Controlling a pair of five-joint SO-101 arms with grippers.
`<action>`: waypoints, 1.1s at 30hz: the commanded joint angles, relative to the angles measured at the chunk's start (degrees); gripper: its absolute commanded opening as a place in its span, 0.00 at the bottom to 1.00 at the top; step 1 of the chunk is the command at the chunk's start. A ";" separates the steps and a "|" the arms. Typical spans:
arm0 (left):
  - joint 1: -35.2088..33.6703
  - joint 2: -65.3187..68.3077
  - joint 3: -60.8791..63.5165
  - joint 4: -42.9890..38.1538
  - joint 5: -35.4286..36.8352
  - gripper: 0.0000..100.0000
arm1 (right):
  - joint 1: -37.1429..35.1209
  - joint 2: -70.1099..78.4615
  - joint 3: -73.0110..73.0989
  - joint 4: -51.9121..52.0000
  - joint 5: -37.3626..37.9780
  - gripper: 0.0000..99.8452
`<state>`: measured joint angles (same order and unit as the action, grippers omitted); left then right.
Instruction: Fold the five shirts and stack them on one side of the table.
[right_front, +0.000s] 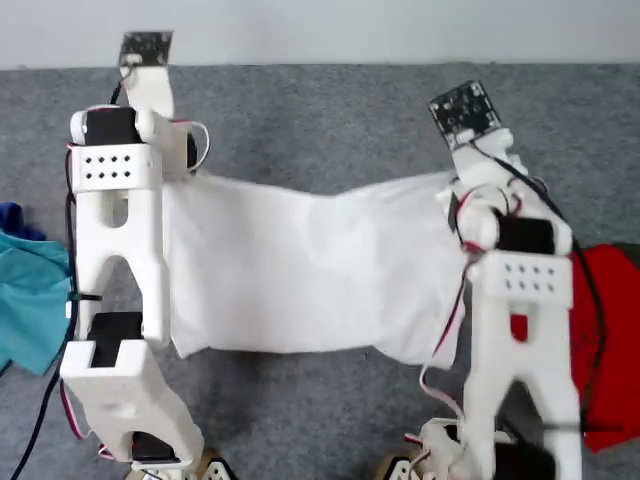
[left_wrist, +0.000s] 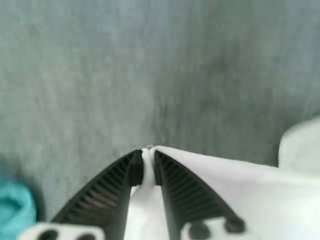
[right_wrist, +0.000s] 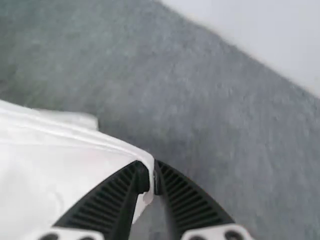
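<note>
White shirt (right_front: 310, 270) is held spread above the grey surface (right_front: 330, 110), long axis running side to side between the arms; fingers of left gripper (left_wrist: 146, 167) and right gripper (right_wrist: 151, 177) each pinch a far corner.

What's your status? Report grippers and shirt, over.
Left gripper shut on white shirt corner. Right gripper shut on another corner. Shirt held up spread, unfolded. Teal shirt and red shirt lie off to the sides.

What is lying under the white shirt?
The grey table cover shows around the white shirt and probably continues beneath it. Anything else under the cloth is hidden. The left end effector and right end effector each pinch a corner.
</note>
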<state>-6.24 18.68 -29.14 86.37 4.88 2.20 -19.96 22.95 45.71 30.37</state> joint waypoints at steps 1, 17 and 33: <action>-0.44 2.73 -2.24 -11.08 2.11 0.01 | 0.66 11.03 -2.55 -14.55 -0.26 0.01; -0.18 12.92 -54.81 -24.00 2.81 0.01 | 0.66 52.18 -119.38 13.85 -2.73 0.01; -1.85 19.96 -61.67 14.33 -4.31 0.01 | 2.15 37.76 -103.03 48.22 -2.29 0.01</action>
<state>-6.15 37.85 -90.42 97.19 2.86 3.25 20.48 -81.85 85.98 26.59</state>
